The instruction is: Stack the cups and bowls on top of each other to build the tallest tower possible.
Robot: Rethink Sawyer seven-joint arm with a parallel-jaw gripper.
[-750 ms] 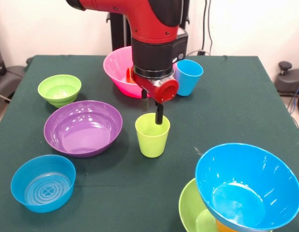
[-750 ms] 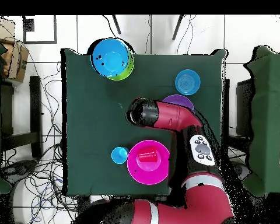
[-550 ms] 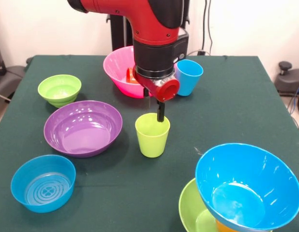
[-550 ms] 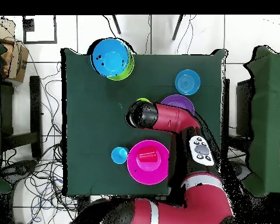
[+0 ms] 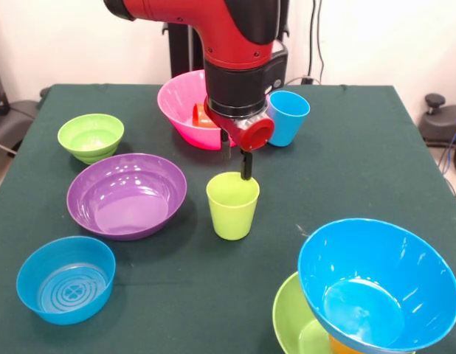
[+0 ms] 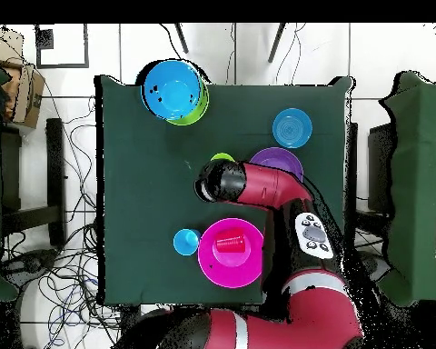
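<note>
The lime green cup stands upright mid-table; it also shows in the overhead view. My gripper hangs just above its far rim, open, with one finger reaching down to the rim. The tower at the near right is the large blue bowl on the orange cup inside the large lime green bowl. The red cup lies in the large pink bowl. The light blue cup stands beside it.
The large purple bowl, the small lime green bowl and the small blue ringed bowl sit on the left side of the green table. In the overhead view my arm covers part of the purple bowl.
</note>
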